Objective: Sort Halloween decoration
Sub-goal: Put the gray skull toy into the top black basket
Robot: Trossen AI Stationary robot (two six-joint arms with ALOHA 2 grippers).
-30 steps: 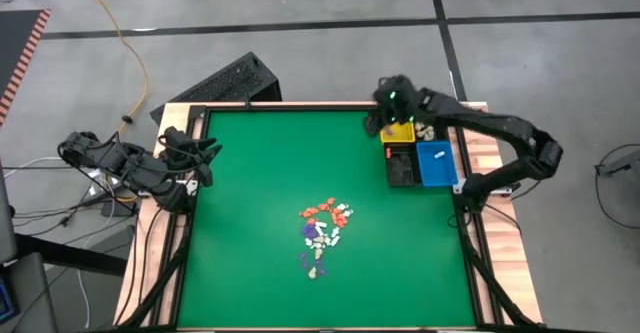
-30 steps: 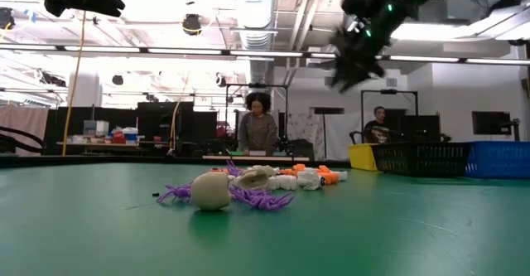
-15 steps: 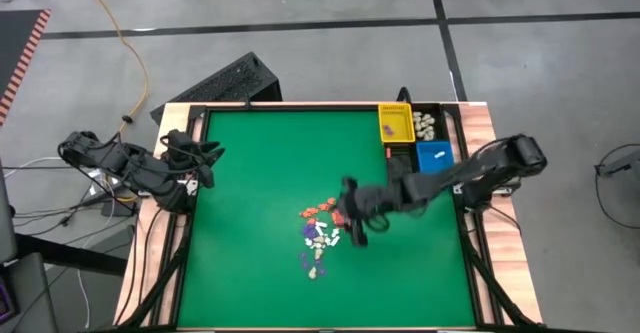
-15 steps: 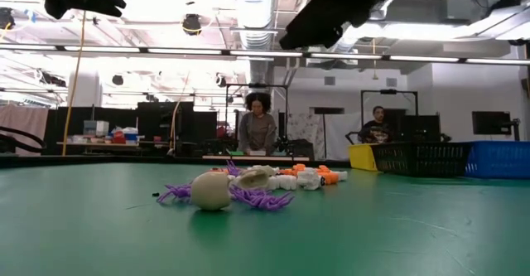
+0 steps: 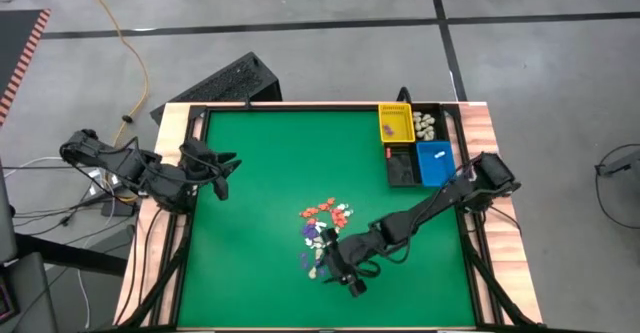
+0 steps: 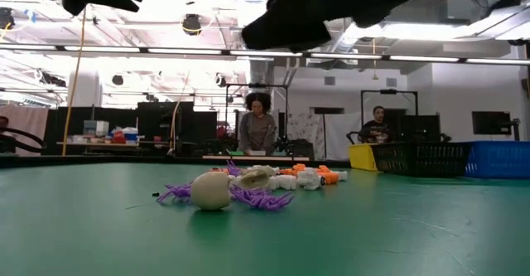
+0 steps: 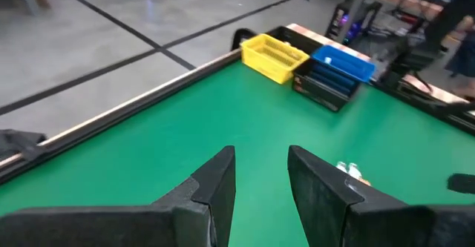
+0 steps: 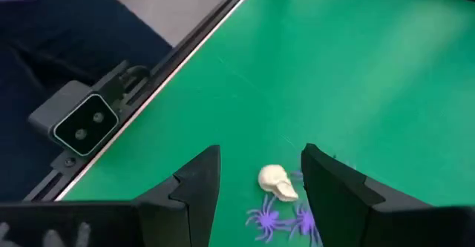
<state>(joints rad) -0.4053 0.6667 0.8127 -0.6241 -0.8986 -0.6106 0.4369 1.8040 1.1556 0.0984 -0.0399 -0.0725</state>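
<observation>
Approach step for the next pick: with right gripper half open and empty above the small cream-white plastic skull beside purple plastic spiders at pile's near edge mid-table, lower and close; left gripper parked narrowly open at left edge.

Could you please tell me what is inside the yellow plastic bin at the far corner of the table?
In the high view, the yellow rectangular plastic bin holds one small purple trinket on its floor. The rest of its floor looks bare, though anything tucked under its rim would be hidden.
</observation>
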